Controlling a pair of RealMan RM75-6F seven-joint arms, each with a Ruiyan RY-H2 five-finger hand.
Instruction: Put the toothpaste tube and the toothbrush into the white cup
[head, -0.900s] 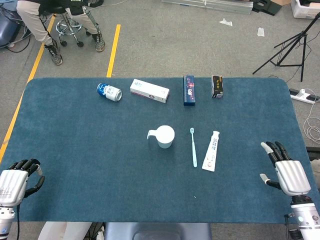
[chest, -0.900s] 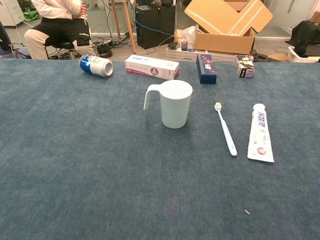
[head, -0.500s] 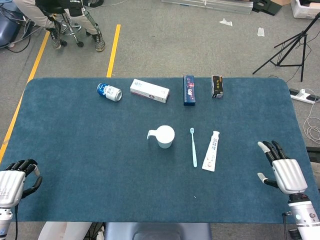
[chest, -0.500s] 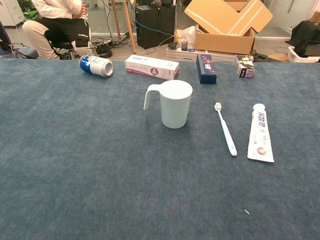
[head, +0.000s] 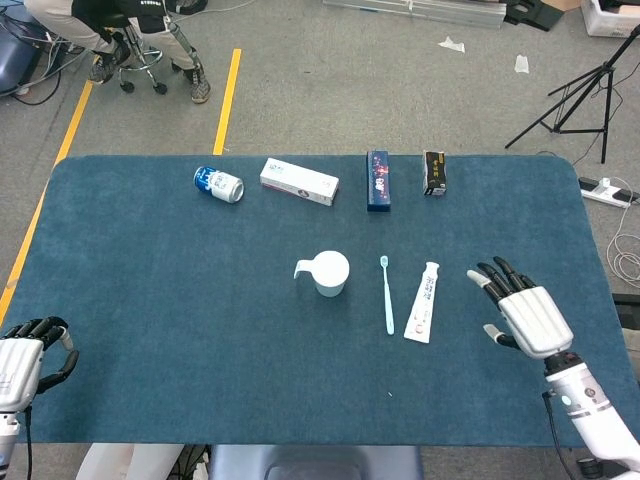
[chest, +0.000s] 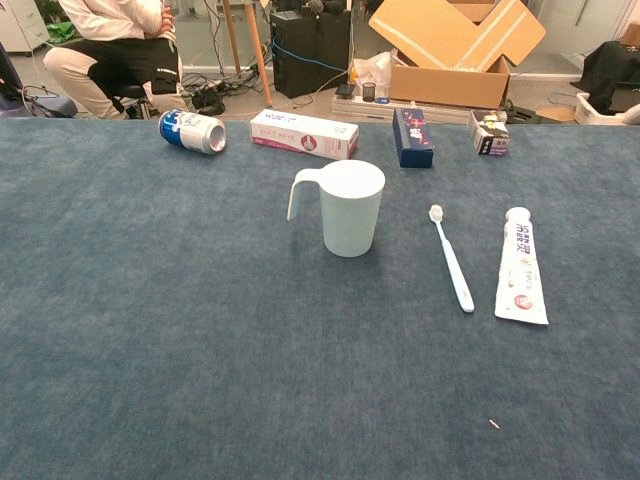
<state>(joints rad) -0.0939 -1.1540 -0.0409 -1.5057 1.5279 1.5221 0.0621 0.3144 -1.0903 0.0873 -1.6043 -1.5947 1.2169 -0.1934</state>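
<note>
Left of the right hand (head: 524, 316), fingers (head: 497, 276) spread, empty, lies the toothpaste tube (head: 422, 302); apart.

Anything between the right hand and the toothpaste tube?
Nothing: in the head view only bare blue cloth separates the right hand from the toothpaste tube.

The left robot hand (head: 20, 355) is cut off at the frame's edge, fingers seemingly curled.

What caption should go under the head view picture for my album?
Open right robot hand beside the toothpaste, toothbrush and empty white cup.
</note>
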